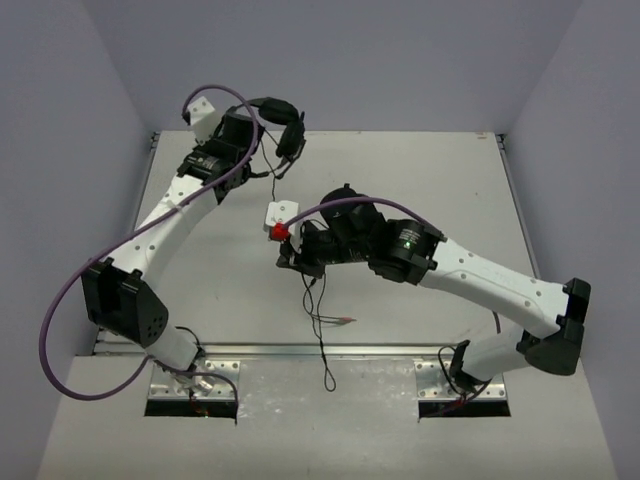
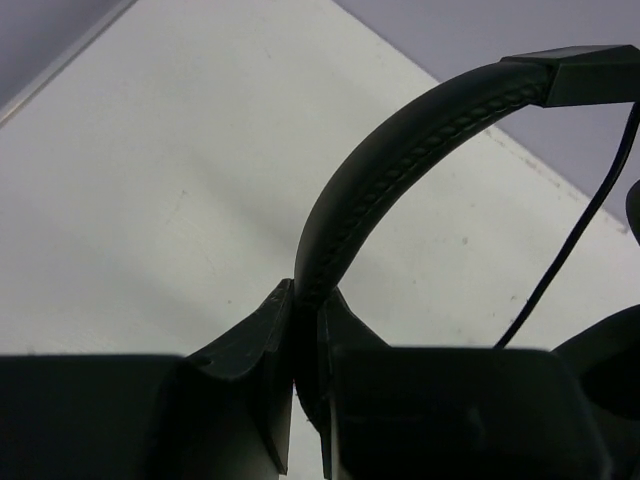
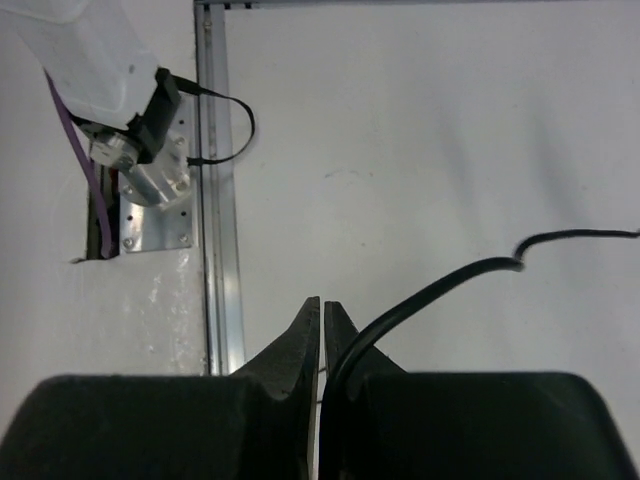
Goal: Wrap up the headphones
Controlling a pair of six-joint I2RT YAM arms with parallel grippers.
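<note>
Black headphones (image 1: 290, 138) with a stitch-ribbed headband (image 2: 400, 160), white arms (image 1: 170, 215), purple cable (image 1: 42, 345), pale grey table (image 1: 420, 170).

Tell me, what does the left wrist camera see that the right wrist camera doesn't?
Left wrist only: the headphones' padded headband, clamped between the left arm's jaws, and the edge of an earcup. Right wrist only: the left arm's white base on its metal plate, a purple cable and the table-edge rail. Both: the white table, dark jaws closed at the bottom, and the headphones' thin black cable, which runs into the right arm's jaws.
</note>
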